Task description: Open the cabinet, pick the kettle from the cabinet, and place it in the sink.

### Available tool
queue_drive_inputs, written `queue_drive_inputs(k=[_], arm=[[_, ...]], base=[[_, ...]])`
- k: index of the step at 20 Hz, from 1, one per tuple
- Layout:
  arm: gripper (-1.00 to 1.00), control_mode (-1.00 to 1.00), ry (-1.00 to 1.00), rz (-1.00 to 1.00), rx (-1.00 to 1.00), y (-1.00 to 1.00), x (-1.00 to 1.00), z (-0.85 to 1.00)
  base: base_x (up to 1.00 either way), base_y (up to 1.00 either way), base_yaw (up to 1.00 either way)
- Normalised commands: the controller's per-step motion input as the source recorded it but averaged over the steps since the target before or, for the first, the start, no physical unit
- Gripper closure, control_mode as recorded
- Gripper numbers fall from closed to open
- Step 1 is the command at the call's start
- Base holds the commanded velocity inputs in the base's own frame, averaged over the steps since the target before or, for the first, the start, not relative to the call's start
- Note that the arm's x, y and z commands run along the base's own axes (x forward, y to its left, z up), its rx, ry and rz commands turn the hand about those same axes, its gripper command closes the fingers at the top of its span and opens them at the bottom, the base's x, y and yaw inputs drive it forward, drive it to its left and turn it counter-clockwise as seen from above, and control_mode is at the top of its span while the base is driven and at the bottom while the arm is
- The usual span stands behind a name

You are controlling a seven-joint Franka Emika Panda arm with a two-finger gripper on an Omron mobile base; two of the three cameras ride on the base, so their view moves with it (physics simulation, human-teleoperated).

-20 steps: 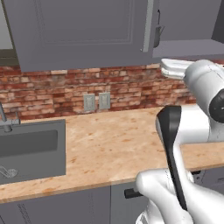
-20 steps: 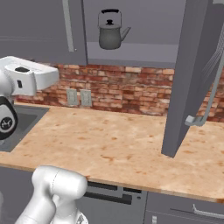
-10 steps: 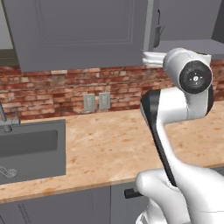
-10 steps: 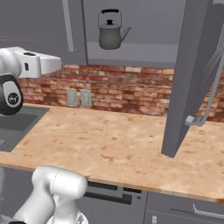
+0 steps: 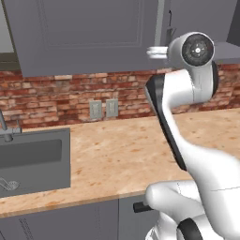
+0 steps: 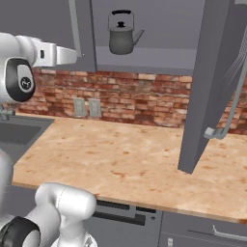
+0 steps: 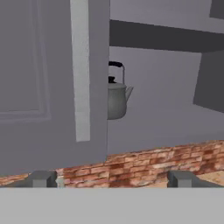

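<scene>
Half the kettle [image 7: 117, 95] is hidden behind the closed cabinet [image 7: 52, 78] door.

Kettle [image 6: 123, 34] inside cabinet [image 6: 159, 29], sink [image 5: 30, 159] lower left.

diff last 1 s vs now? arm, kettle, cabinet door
The arm has swung up and toward the open cabinet; the gripper, open and empty, now faces the kettle from below. Nothing gripped or released. Unchanged: the kettle upright on its shelf, the right door swung open, the sink, and the base.
</scene>
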Motion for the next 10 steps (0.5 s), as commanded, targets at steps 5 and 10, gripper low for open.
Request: queue_drive_inputs(k=[5, 10], arm=[[-1.00, -1.00, 0.17, 0.05, 0.00, 0.00, 0.41, 0.11], [-1.00, -1.00, 0.11, 0.11, 0.00, -0.01, 0.42, 0.07]], base=[[0.00, 0.00, 0.00], [0.00, 0.00, 0.00]])
